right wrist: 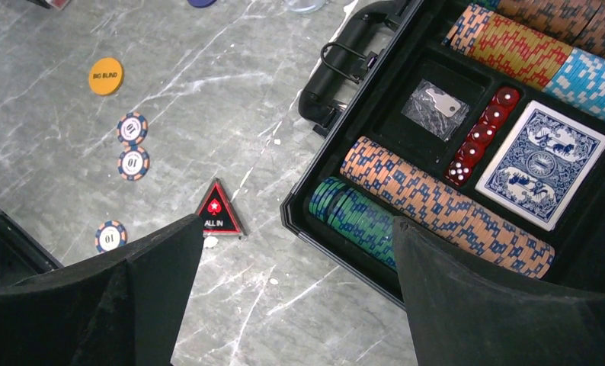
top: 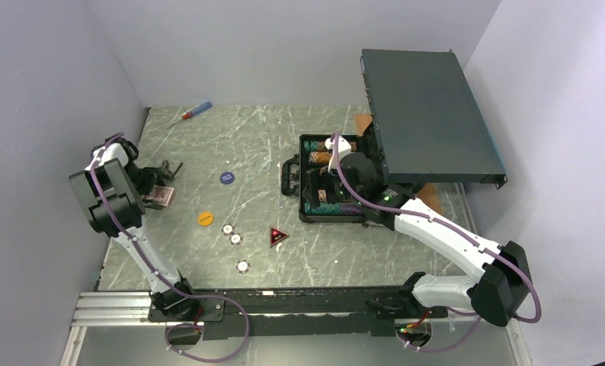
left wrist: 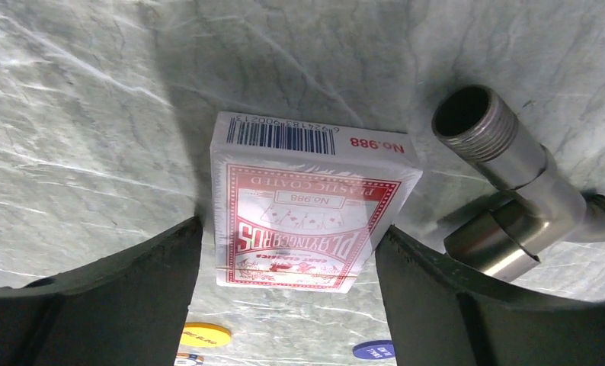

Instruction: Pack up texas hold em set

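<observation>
The dark case (top: 303, 217) lies open right of centre, holding rows of striped chips (right wrist: 444, 202), a blue deck (right wrist: 542, 164) and red dice (right wrist: 482, 137). My right gripper (right wrist: 296, 305) is open and empty, hovering over the case's near-left corner (right wrist: 288, 217). The red deck (left wrist: 307, 206) lies at the table's left. My left gripper (left wrist: 288, 305) is open, with its fingers close on either side of the deck. Loose on the table are three chips (top: 236, 239), a yellow button (top: 204, 218), a blue button (top: 227, 177) and a red-and-black "ALL IN" triangle (top: 277, 235).
A large flat dark rack box (top: 429, 114) stands tilted behind and to the right of the case. A metal pipe elbow (left wrist: 513, 198) lies just beside the red deck. A red-and-blue screwdriver (top: 196, 111) lies at the far left. Walls close in on three sides.
</observation>
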`<state>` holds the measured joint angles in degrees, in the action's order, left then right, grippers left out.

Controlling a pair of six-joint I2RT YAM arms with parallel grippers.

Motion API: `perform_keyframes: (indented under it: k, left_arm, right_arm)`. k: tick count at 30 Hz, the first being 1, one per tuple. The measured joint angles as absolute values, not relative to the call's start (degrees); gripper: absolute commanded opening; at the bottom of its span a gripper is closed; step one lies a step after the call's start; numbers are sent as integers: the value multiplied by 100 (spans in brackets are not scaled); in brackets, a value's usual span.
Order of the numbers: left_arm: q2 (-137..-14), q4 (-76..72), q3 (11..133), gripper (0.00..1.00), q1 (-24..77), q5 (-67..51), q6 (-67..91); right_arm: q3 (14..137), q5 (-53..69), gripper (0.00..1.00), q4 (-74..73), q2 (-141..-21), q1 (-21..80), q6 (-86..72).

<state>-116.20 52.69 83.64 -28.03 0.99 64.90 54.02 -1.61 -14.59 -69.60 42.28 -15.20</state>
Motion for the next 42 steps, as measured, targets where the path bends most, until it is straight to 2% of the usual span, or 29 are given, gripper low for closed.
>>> perform_keyframes:
  k: [3,6,8,17,22,25,29,31,36,42]
  left_arm:
    - [-11622,5317,8364,77,-2808,167,6418]
    - [-11636,5330,8364,56,-2823,178,6379]
    - [-11636,5306,8361,49,-2842,134,6342]
    - [-11148,4869,7754,38,-2867,32,5802]
    - [-10042,4580,6893,22,-2624,-25,5212]
    - [-9122,4202,6477,22,-2104,-156,4720]
    - [-8034,3096,5977,23,-808,-858,4082]
    - [-7900,2602,5929,21,-130,-1258,3896]
    - [-8919,1959,6838,18,1581,-2259,3603]
    - [-10689,1872,8313,17,2582,-2679,3485]
  right_arm:
    - [5402,-161,95,-1461,-6904,4228,-1531]
    - [5402,-163,95,-1481,-6851,4228,-1566]
    - [5402,-167,95,-1503,-6810,4224,-1575]
    - [5402,-298,95,-1638,-6497,4217,-1608]
    - [5402,-375,95,-1678,-6307,4217,-1605]
    - [5402,-429,95,-1691,-6136,4217,-1601]
    - [5404,-506,95,-1704,-5900,4217,-1594]
    - [5404,-572,95,-1708,-5749,4215,-1588]
    - [5402,-731,95,-1691,-5269,4213,-1586]
    - [5402,-860,95,-1656,-4860,4213,-1608]
